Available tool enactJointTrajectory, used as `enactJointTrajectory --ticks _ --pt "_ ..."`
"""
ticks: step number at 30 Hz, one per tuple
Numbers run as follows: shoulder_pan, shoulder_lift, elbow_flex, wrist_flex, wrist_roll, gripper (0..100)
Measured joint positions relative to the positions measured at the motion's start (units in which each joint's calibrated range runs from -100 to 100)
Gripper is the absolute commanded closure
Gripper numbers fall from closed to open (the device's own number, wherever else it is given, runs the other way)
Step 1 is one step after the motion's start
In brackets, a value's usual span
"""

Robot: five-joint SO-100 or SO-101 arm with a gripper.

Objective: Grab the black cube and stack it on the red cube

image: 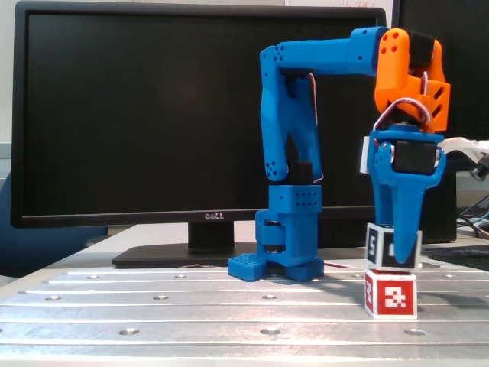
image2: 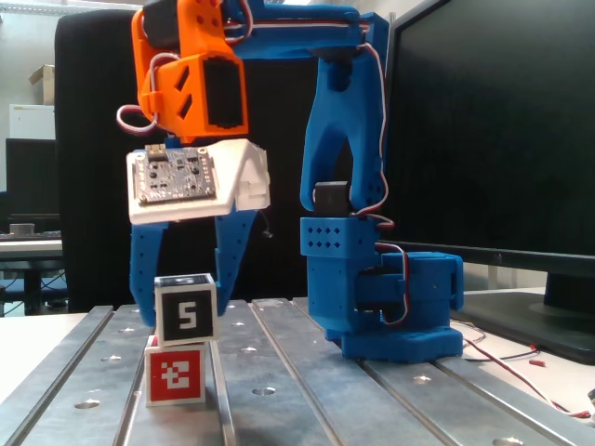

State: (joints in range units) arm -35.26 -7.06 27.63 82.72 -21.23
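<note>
The black cube (image: 385,245) (image2: 186,314) rests on top of the red cube (image: 390,295) (image2: 175,374), slightly tilted. In a fixed view (image2: 186,314) it sits a little off to the right of the red cube. My gripper (image: 400,255) (image2: 183,314) hangs straight down from the orange wrist and is shut on the black cube. One blue finger (image2: 142,274) presses its left side and the other (image2: 229,265) its right side. In a fixed view (image: 400,255) the front finger covers part of the black cube's face.
The blue arm base (image: 287,241) (image2: 381,302) stands on the slotted metal plate (image: 191,306) (image2: 307,390). A large Dell monitor (image: 153,115) (image2: 502,130) stands behind the plate. Cables (image2: 521,367) lie beside the base.
</note>
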Motion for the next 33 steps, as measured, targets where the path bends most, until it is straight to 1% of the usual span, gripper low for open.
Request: enactJointTrajectory --ticks 33 --pt "0.3 0.0 0.82 -2.41 0.1 85"
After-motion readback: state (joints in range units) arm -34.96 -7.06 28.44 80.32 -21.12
